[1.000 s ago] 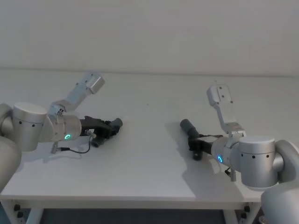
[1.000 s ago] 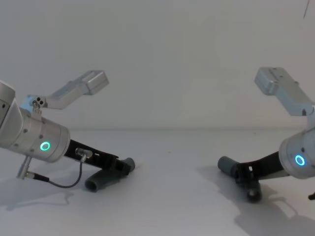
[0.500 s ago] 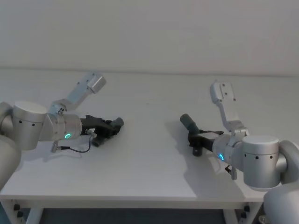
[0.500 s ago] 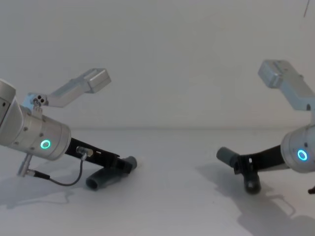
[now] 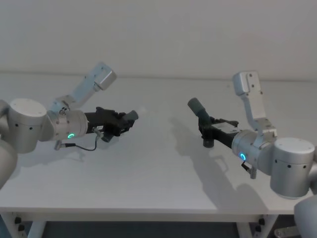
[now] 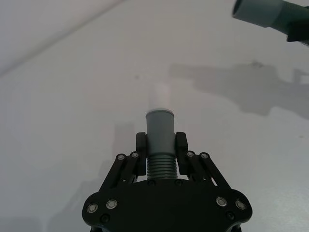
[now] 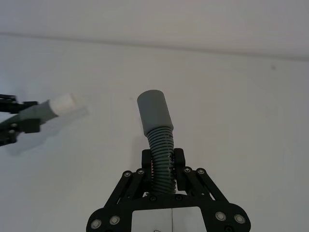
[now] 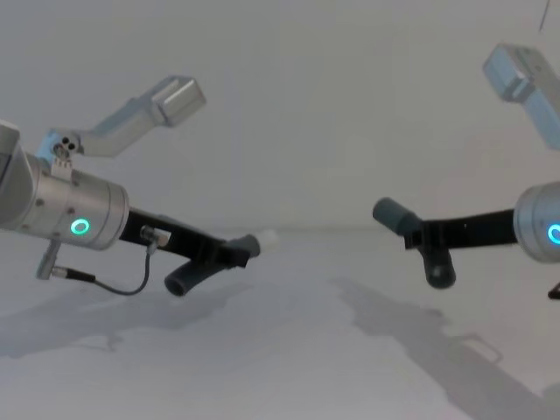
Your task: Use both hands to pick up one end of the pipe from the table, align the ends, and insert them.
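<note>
A skewed, jammed insertion is risked if joining is forced before alignment.
Against the plain white wall (image 5: 158, 34) and above the matte white desk (image 5: 148, 178), the black boxy left tool (image 6: 161, 145) is pinched on the dark grey ribbed hose piece (image 6: 160, 126) with the narrow white spigot (image 6: 160, 96), the right tool (image 7: 161, 157) on the wider-cuffed piece (image 7: 153, 110); both are raised, well apart, not yet in line.

A bare test lab: plain white table (image 5: 148, 188) against a blank white wall (image 5: 158, 34)
</note>
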